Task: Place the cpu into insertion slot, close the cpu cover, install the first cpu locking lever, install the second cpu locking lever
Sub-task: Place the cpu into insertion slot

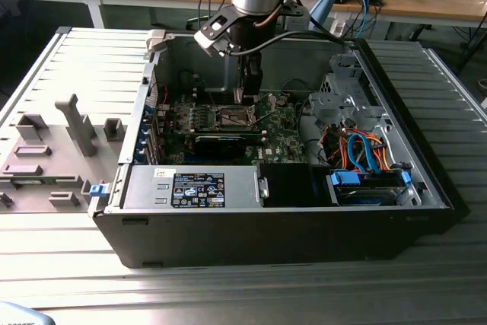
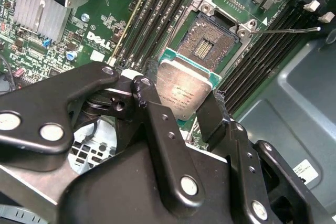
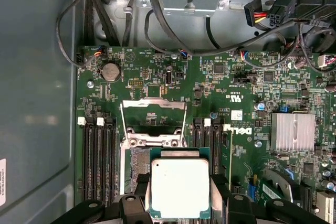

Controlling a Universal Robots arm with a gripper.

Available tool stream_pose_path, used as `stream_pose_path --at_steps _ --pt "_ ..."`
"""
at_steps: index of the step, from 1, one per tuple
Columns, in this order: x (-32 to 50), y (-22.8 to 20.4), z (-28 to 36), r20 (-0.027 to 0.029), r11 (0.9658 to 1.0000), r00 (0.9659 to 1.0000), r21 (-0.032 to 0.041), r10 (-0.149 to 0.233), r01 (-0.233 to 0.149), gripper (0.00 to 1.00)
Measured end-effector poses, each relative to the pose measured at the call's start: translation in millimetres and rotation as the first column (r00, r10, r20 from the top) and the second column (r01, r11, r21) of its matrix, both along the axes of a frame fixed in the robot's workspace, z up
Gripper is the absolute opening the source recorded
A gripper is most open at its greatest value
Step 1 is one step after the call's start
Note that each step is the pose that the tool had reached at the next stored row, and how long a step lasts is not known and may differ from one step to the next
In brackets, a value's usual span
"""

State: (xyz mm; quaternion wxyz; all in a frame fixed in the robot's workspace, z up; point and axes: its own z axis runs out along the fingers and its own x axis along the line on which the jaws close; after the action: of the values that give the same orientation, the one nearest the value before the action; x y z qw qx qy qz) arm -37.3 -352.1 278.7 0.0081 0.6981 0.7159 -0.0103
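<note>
Exterior view, left to right: insertion slot (image 1: 232, 118) lies uncovered, with the tool (image 1: 248, 90) hanging just above it, slightly toward that view's right. In the second wrist view the tool's fingers (image 2: 148, 100) pinch the cpu (image 2: 184, 88) by opposite edges. It is held flat and overlaps only the slot's near rim. The cpu cover (image 3: 154, 105) is swung open.

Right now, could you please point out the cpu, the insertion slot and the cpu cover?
cpu (image 3: 180, 187): first wrist view, middle of its metal top.
insertion slot (image 2: 203, 44): second wrist view, its dark contact field.
cpu cover (image 3: 153, 105): first wrist view, its silvery frame bar.
</note>
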Motion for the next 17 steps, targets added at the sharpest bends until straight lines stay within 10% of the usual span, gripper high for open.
stream_pose_path --at_steps 17 --pt "-0.5 0.0 -6.9 0.0000 1.0000 1.0000 -0.0001 0.000 0.000 0.54"
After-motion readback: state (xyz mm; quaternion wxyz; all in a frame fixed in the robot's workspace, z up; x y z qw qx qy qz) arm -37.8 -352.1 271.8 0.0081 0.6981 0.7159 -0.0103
